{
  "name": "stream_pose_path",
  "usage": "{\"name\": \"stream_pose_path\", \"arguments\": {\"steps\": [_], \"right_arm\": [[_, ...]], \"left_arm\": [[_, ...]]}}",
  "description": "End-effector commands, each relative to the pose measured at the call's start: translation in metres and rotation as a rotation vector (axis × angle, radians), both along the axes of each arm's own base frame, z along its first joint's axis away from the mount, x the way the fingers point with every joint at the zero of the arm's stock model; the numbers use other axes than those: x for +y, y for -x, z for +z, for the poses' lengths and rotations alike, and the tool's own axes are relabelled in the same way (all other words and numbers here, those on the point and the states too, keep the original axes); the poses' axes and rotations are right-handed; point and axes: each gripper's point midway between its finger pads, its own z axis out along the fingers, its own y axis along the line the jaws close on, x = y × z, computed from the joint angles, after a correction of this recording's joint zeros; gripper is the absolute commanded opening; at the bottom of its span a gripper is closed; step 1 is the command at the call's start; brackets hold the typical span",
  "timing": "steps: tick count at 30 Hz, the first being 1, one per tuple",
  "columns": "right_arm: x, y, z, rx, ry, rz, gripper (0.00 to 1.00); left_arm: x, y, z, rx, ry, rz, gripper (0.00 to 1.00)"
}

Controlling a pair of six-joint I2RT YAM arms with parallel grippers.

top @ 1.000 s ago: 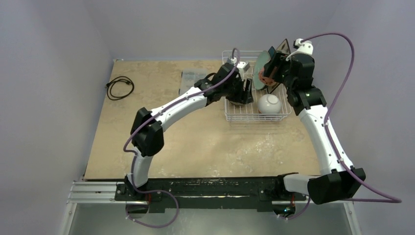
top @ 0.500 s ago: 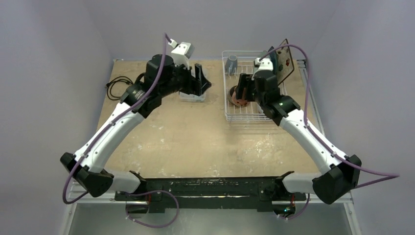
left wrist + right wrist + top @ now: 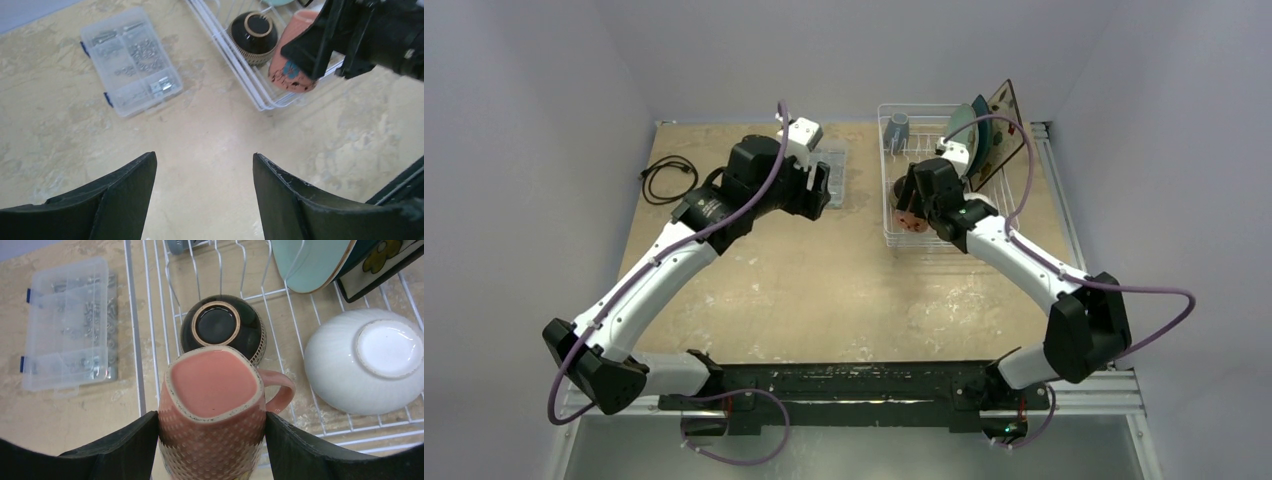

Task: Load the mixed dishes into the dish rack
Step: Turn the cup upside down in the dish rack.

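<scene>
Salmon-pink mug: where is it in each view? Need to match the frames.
Top external: salmon-pink mug right of centre, at the near-left corner of the dish rack.
Left wrist: upper right, at the rack's edge, partly behind black jaws.
Right wrist: bottom centre, gripped between the jaws.
Shared landmark: clear compartment box, left of the mug in all three.

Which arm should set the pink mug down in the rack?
Right: the right gripper is shut on the mug over the rack; the left gripper is open and empty, off over the table.
</scene>
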Motion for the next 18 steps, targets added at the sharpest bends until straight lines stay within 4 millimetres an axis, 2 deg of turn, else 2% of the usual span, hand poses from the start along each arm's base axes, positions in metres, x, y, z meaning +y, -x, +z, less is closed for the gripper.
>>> {"name": "stream_pose_path", "arguments": {"steps": [1,7,14,18], "right_arm": [[0.003,-0.014,-0.006,-0.038,-0.086,-0.149,0.0],[-0.001,-0.021,-0.007,-0.077,-0.087,-0.235,0.0],[0.001,-0.014,-0.025,-0.143,-0.025,-0.327,0.0],[0.0,-0.019,-0.034,-0.18,0.032,-0.371,0.0]], "left_arm": [[0.026,-0.007,0.004,-0.116,-0.111,0.049,0.69],[0.033,-0.006,0.004,-0.141,-0.115,0.072,0.69],[0.026,0.001,0.007,-0.125,-0.06,0.043,0.69],[0.024,0.001,0.003,-0.112,-0.058,0.038,0.68]]}}
